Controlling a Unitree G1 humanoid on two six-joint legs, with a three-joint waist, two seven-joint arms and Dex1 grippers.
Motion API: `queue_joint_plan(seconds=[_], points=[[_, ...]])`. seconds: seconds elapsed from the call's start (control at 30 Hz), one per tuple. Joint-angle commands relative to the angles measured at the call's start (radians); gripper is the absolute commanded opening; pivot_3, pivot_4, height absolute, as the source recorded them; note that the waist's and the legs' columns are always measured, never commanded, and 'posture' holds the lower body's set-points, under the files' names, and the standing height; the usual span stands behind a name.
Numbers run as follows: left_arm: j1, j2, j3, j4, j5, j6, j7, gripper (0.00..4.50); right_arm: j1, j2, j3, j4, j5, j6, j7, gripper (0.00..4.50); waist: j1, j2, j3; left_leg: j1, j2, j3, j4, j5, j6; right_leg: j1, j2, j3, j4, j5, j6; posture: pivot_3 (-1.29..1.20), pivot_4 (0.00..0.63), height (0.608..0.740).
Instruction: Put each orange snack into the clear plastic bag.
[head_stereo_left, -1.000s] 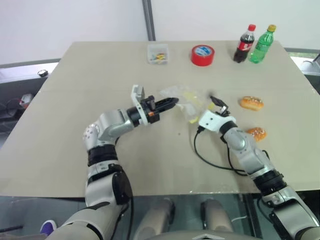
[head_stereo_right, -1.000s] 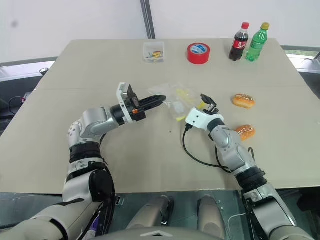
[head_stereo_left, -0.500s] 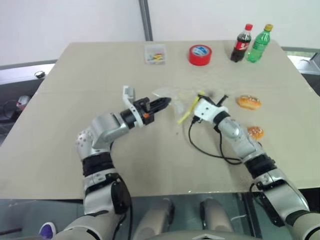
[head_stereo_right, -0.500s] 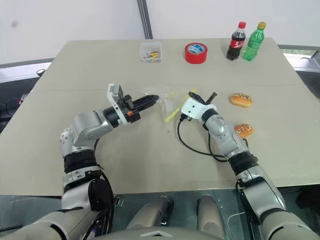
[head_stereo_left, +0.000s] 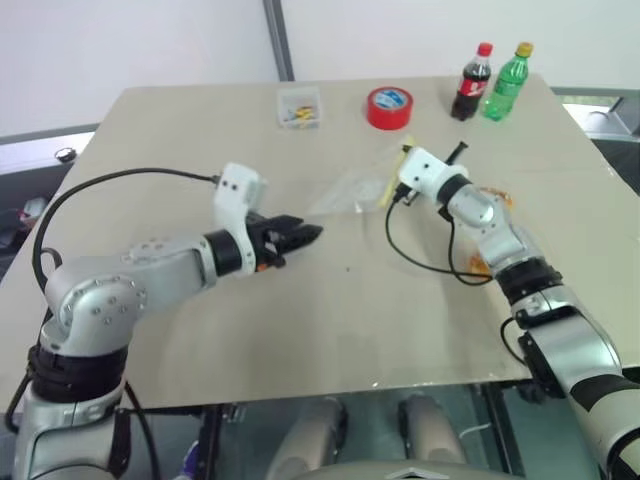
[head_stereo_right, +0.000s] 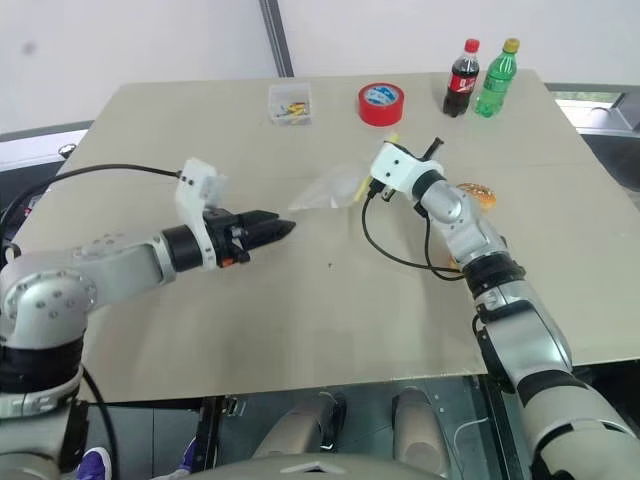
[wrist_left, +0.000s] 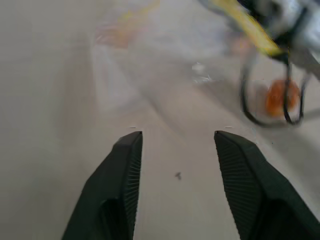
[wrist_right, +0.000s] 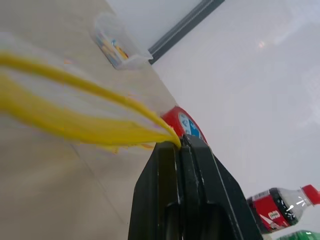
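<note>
Right gripper (wrist_right: 181, 142) pinched tight on the yellow seal strip of the transparent, crinkly zip bag (head_stereo_left: 352, 190), jaws together with the strip trapped between the black fingers. Bag raised at its mouth end and trailing away from the fingers toward the robot's left, its far corner down at the beige tabletop (head_stereo_left: 330, 320). Left gripper (head_stereo_left: 305, 233) standing apart, jaws moderately wide and holding nothing, aimed at the bag's low end but short of it. Behind the right forearm, one oval orange-brown speckled snack (head_stereo_right: 478, 194) resting on the table; a second orange snack (head_stereo_left: 474, 265) nearer the robot, partly hidden by the arm and its black cable. Beyond the right gripper: round red tape roll (head_stereo_left: 389, 106), small clear box of coloured bits (head_stereo_left: 299, 107), dark cola bottle (head_stereo_left: 471, 83), green bottle (head_stereo_left: 504, 83).
</note>
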Motion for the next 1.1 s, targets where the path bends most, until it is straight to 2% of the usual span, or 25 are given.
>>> queue_joint_plan(seconds=[0.03, 0.2, 0.3, 0.4, 0.67, 1.1], points=[[-0.037, -0.009, -0.113, -0.096, 0.218, -0.108, -0.028, 2.53, -0.071, 0.014, 0.003, 0.022, -0.01, 0.022, 0.018, 0.0, 0.002, 0.0, 0.0, 0.0, 0.0, 0.0, 0.0, 0.0, 0.0, 0.0, 0.0, 0.0, 0.0, 0.0, 0.0, 0.0, 0.15, 0.71], [-0.132, -0.151, -0.271, -0.082, 0.418, -0.075, 0.078, 2.53, -0.09, 0.038, 0.013, 0.009, -0.025, 0.069, 0.041, 0.0, 0.007, 0.0, 0.0, 0.0, 0.001, -0.001, 0.0, 0.001, -0.001, 0.0, 0.001, -0.001, 0.0, 0.001, -0.001, 0.0, 0.15, 0.71], [-0.166, -0.244, -0.282, -0.059, 0.465, -0.008, 0.143, 2.53, -0.08, 0.042, 0.027, -0.017, -0.04, 0.071, 0.059, 0.0, 0.005, 0.0, 0.0, -0.001, 0.001, -0.001, 0.001, 0.001, -0.001, 0.0, 0.001, -0.001, 0.0, 0.001, -0.001, 0.0, 0.15, 0.71], [-0.189, -0.287, -0.287, -0.069, 0.509, 0.03, 0.156, 2.53, -0.07, 0.047, 0.035, -0.033, -0.044, 0.071, 0.065, 0.0, -0.001, 0.0, 0.001, -0.002, 0.001, -0.001, 0.001, 0.001, -0.001, -0.002, 0.002, 0.0, 0.0, 0.001, -0.001, 0.0, 0.15, 0.71], [-0.207, -0.319, -0.254, -0.024, 0.622, 0.049, 0.155, 2.53, -0.063, 0.052, 0.054, -0.017, -0.073, 0.051, 0.049, 0.0, 0.001, 0.0, 0.001, -0.001, 0.001, -0.001, 0.001, 0.001, -0.002, -0.002, 0.002, 0.0, 0.001, 0.001, -0.001, 0.0, 0.15, 0.71], [-0.259, -0.321, -0.378, 0.078, 0.886, -0.079, 0.088, 2.53, -0.027, 0.065, 0.049, -0.085, -0.073, 0.074, 0.076, 0.0, 0.0, 0.0, 0.001, -0.002, 0.001, -0.001, 0.001, 0.001, -0.002, -0.002, 0.002, -0.001, 0.001, 0.001, -0.001, 0.0, 0.15, 0.71]])
